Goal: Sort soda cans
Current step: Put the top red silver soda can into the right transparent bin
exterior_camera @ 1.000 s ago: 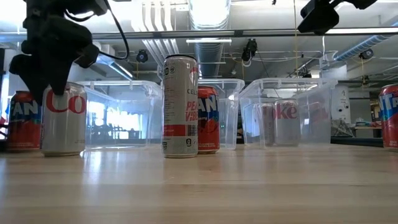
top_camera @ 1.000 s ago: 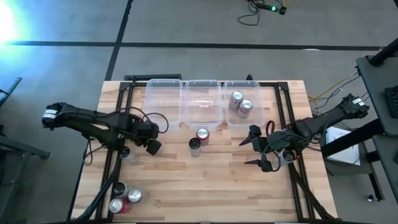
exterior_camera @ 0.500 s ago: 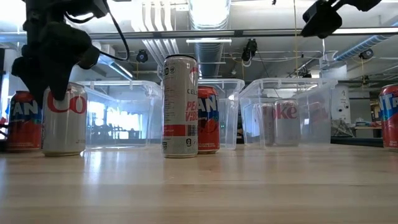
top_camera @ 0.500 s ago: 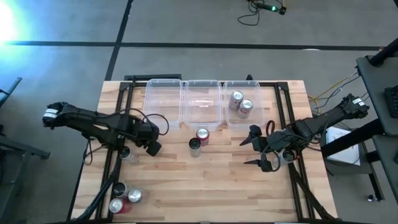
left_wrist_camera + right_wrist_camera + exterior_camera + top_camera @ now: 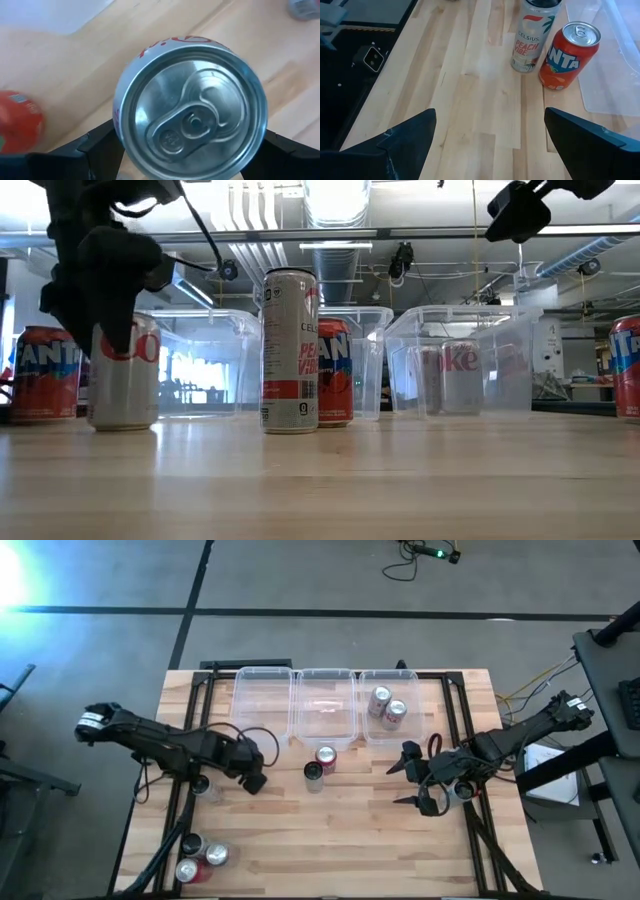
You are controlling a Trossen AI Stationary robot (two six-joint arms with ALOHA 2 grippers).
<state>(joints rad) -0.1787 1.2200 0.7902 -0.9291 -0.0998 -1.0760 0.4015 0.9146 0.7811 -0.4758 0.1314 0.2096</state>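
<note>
The left gripper (image 5: 252, 780) is open around a silver can (image 5: 190, 105) near the table's (image 5: 340, 850) left edge, its fingers either side of the can, which stands on the wood. The right gripper (image 5: 412, 780) hangs spread and empty near the right edge. A tall can (image 5: 314, 774) and a Fanta can (image 5: 326, 757) stand mid-table by the bins (image 5: 325, 710); two cans (image 5: 385, 706) sit in the right bin; three more (image 5: 200, 860) by the front-left corner.

Three clear bins (image 5: 295, 700) stand side by side (far edge); wooden table (image 5: 330, 840).
</note>
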